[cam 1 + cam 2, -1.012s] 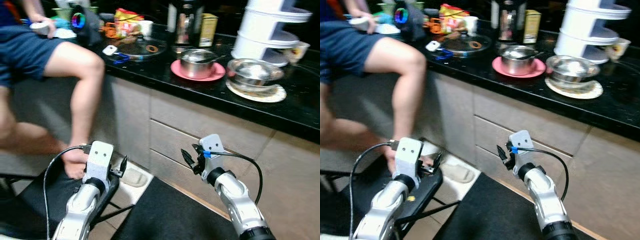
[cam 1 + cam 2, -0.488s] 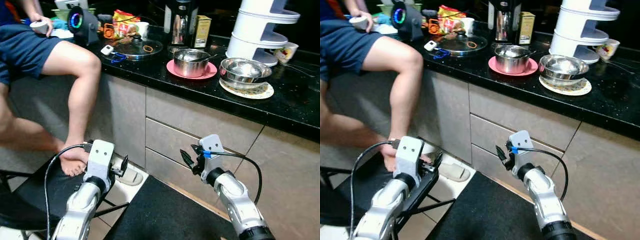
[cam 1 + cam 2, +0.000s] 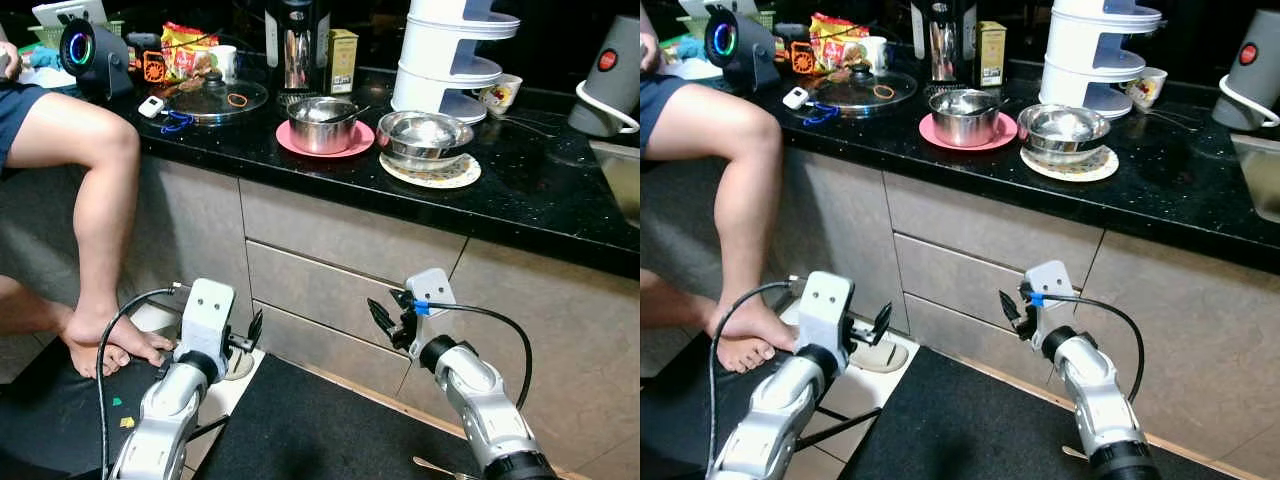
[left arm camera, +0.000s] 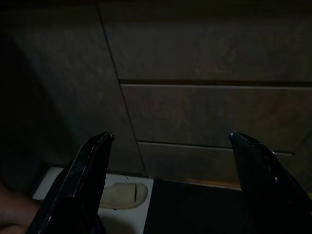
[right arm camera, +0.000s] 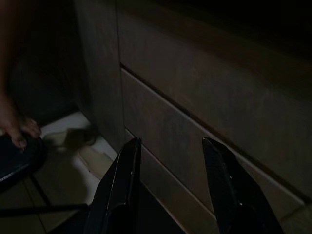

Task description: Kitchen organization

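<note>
Both arms hang low before the drawers [image 3: 330, 290]: left gripper [image 4: 170, 185] spread wide, right gripper [image 5: 170, 190] parted, each empty. Two steel bowls [image 3: 425, 135] sit mid-counter [image 3: 520, 200] near its front edge; I'd step closer, then raise an arm.

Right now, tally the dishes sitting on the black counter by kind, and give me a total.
Steel bowls: 2, one on the pink plate, one on the patterned plate
Plates: 2, pink plate, patterned plate
Glass lid: 1
Cups: 2, white mug, patterned cup
Total: 7
</note>
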`<state>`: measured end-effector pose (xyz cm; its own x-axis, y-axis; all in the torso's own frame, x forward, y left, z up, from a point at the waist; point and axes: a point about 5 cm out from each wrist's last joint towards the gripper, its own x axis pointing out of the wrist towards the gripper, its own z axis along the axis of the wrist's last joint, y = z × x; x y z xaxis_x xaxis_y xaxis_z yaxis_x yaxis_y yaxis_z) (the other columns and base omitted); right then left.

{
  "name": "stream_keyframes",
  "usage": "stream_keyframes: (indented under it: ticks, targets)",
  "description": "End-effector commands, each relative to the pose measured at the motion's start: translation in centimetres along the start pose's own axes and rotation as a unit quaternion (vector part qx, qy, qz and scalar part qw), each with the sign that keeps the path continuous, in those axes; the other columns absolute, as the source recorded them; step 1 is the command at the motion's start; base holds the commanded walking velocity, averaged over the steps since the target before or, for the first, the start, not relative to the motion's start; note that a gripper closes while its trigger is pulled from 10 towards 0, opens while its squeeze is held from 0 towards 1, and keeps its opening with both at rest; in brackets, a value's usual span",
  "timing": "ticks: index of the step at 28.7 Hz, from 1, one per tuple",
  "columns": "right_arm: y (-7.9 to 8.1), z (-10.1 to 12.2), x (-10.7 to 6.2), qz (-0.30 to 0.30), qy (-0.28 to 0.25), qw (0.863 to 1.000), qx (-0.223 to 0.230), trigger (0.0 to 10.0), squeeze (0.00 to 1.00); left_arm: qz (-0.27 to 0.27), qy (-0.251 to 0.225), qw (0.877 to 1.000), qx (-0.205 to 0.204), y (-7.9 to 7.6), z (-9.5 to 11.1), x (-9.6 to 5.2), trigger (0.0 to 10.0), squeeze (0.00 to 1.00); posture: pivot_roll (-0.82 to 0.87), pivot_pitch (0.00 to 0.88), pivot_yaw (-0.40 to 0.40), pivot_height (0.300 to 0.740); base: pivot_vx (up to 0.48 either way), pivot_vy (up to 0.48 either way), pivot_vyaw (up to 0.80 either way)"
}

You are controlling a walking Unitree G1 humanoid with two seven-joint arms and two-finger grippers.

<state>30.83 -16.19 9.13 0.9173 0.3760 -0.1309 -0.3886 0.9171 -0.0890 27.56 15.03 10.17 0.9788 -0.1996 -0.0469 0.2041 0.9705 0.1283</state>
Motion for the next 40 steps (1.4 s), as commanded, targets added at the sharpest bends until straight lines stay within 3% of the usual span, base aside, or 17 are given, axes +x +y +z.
stream_keyframes:
  ticks: [1, 3, 4, 7, 9, 11, 12, 15, 17, 22, 29, 40]
  targets:
    - [-0.1, 0.6, 0.3, -0.004, -0.018, 1.0, 0.009, 10.0, 0.0, 0.005, 0.005, 1.0, -0.004, -0.2, -0.2, 0.1, 10.0, 0.0, 0.06, 0.0, -0.044, 0.74, 0.0, 0.0, 0.0]
    - [0.4, 2.7, 0.9, 0.0, -0.058, 0.998, 0.031, 10.0, 0.0, 0.015, 0.008, 1.0, -0.007, 0.1, -0.4, 0.0, 10.0, 0.0, 0.08, 0.0, -0.05, 0.74, 0.0, 0.0, 0.0]
    - [0.4, 2.7, 0.9, 0.0, -0.058, 0.998, 0.031, 10.0, 0.0, 0.015, 0.008, 1.0, -0.007, 0.1, -0.4, 0.0, 10.0, 0.0, 0.08, 0.0, -0.05, 0.74, 0.0, 0.0, 0.0]
    - [1.3, 6.4, 1.7, 0.014, -0.121, 0.992, 0.024, 10.0, 0.0, 0.024, 0.005, 1.0, -0.006, 0.4, -0.3, -0.1, 10.0, 0.0, 0.08, 0.0, -0.044, 0.74, 0.0, 0.0, 0.0]
    - [1.5, 7.2, 1.8, 0.018, -0.134, 0.991, 0.023, 10.0, 0.0, 0.024, 0.004, 1.0, -0.004, 0.4, -0.3, -0.2, 10.0, 0.0, 0.08, 0.0, -0.044, 0.74, 0.0, 0.0, 0.0]
    - [1.8, 10.3, 2.0, 0.029, -0.186, 0.981, 0.039, 10.0, 0.0, 0.023, -0.001, 1.0, 0.0, 0.4, -0.2, -0.2, 10.0, 0.0, 0.08, 0.0, -0.043, 0.74, 0.257, 0.0, 0.0]
    - [1.8, 10.3, 2.0, 0.029, -0.186, 0.981, 0.039, 10.0, 0.0, 0.023, -0.001, 1.0, 0.0, 0.4, -0.2, -0.2, 10.0, 0.0, 0.08, 0.0, -0.043, 0.74, 0.262, 0.0, 0.0]
    - [2.1, 15.0, 1.6, 0.063, -0.266, 0.958, 0.084, 10.0, 0.0, 0.017, -0.009, 1.0, 0.004, 0.3, 0.0, -0.3, 10.0, 0.0, 0.08, 0.0, -0.043, 0.74, 0.28, 0.0, 0.0]
    - [2.2, 16.2, 1.3, 0.074, -0.285, 0.952, 0.085, 10.0, 0.0, 0.013, -0.011, 1.0, 0.007, 0.2, 0.1, -0.4, 10.0, 0.0, 0.08, 0.0, -0.041, 0.74, 0.409, 0.0, 0.0]
    - [2.3, 17.3, 1.1, 0.08, -0.297, 0.949, 0.069, 10.0, 0.0, -0.001, -0.014, 1.0, -0.015, -0.1, 0.3, -0.5, 10.0, 0.0, 0.08, 0.0, -0.043, 0.74, 0.424, 0.0, 0.0]
    - [2.3, 17.7, 1.0, 0.077, -0.289, 0.952, 0.061, 10.0, 0.0, -0.053, -0.027, 0.998, -0.019, -1.9, 0.9, -1.1, 10.0, 0.0, 0.08, 0.0, -0.043, 0.74, 0.427, 0.0, 0.0]
    - [1.2, 18.2, 1.2, 0.038, -0.28, 0.956, 0.075, 10.0, 0.0, -0.077, -0.029, 0.996, -0.022, -2.6, 1.0, -1.4, 10.0, 0.0, 0.09, 0.0, -0.047, 0.74, 0.437, 0.0, 0.0]
